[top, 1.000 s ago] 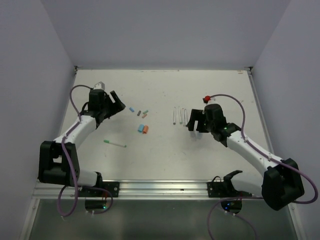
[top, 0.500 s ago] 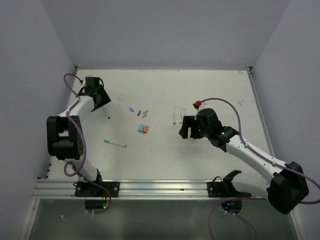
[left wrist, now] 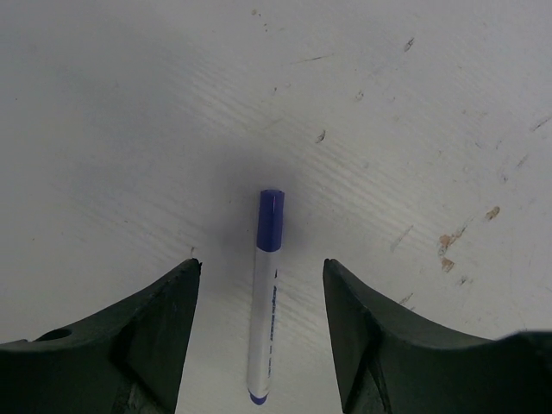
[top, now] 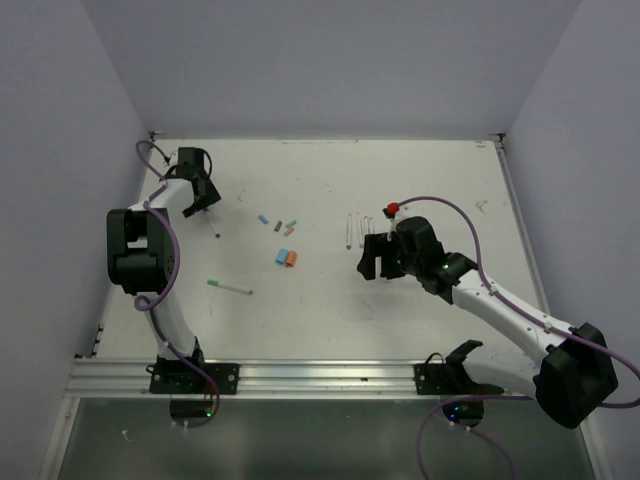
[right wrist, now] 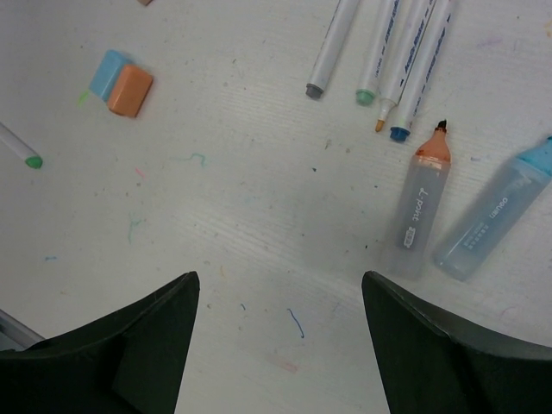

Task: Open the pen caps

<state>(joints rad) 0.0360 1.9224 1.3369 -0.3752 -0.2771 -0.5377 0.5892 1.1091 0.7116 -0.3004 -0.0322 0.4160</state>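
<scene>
A white pen with a blue cap [left wrist: 272,219] lies on the table between the spread jaws of my left gripper [left wrist: 261,269], touching neither jaw. From above, that gripper [top: 198,190] is at the far left of the table, by the pen [top: 215,230]. A fat orange cap [right wrist: 130,90] and a light blue cap [right wrist: 107,73] lie side by side. Small caps [top: 280,226] are scattered behind them. My right gripper [right wrist: 280,285] is open over bare table, near two uncapped marker barrels [right wrist: 421,211].
Several thin uncapped pens [right wrist: 379,47] lie in a row beyond the right gripper. A green-tipped pen [top: 231,288] lies alone at the near left. The left wall stands close to the left arm [top: 140,245].
My left arm swung back toward the far left corner, and its jaws narrowed somewhat around the blue-capped pen. The right gripper drew slightly left and nearer.
</scene>
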